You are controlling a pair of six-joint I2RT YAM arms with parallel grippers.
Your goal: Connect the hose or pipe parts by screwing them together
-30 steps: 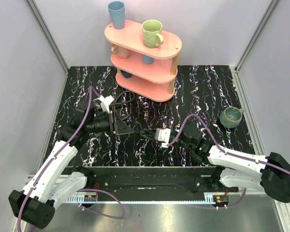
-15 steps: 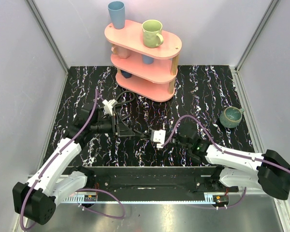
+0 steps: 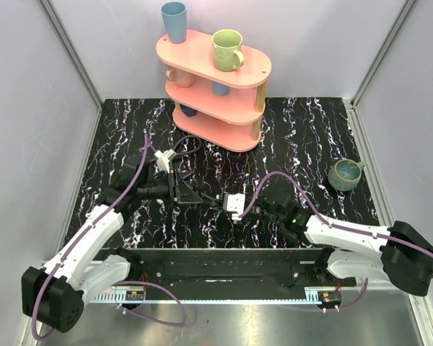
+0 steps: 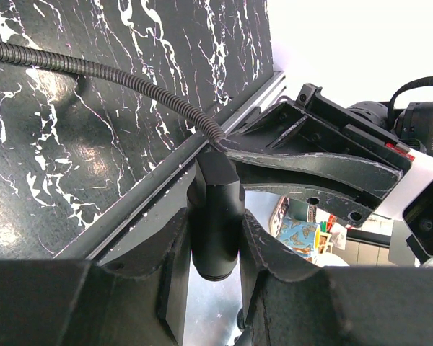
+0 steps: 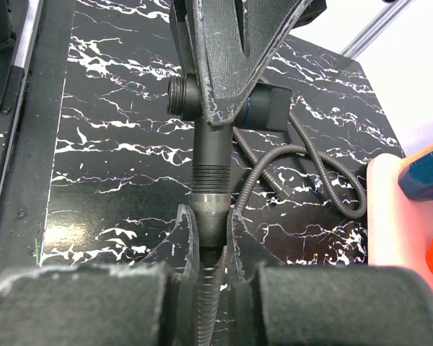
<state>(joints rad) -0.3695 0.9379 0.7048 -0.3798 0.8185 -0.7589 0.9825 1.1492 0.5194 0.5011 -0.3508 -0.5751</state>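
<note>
the screwing-together step seems under way: mid-worktop [image 3: 303, 144], the left fingers [image 4: 172, 268] clamp a black fitting [image 4: 216, 216], and the right fingers [image 5: 187, 234] are clenched on the knurled collar [image 5: 208, 205] of a ribbed hose [image 5: 208, 303], butted against the fitting's thread. next likely calls for turning the collar while keeping both parts in line.

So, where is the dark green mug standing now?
In the top view, the dark green mug stands on the marbled table near its right edge, right of the pink shelf.
</note>
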